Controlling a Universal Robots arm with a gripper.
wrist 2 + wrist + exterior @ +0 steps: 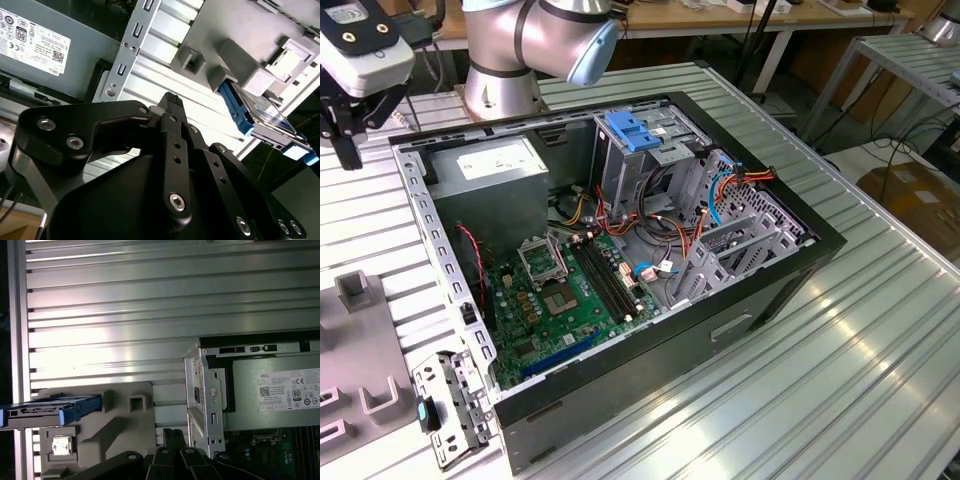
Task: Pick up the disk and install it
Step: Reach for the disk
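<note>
The fingers [172, 101] were seen pressed together with nothing held between them, over the strip of ribbed worktop [125, 315] between the open case [720, 330] and a grey holder [125, 425]. The disk [50, 407] was stood on edge in a slot of that holder. It was outside the case and well apart from the fingers, with a blue rail [237, 112] showing along its side in both wrist views. The power supply [85, 65] was seen just inside the case wall nearest the fingers.

The disk was judged to be rigid and dense for its size, so no flex was to be expected under grip. Its metal faces were judged smooth enough to slip if only lightly pinched. It was also taken to be sensitive to knocks, so a drop or a hard bump against the holder was the thing to be feared. The best hold was judged to be across the two broad faces. It would be taken on the part standing clear of the slot and near the middle of its length, so that the weight would hang level.
</note>
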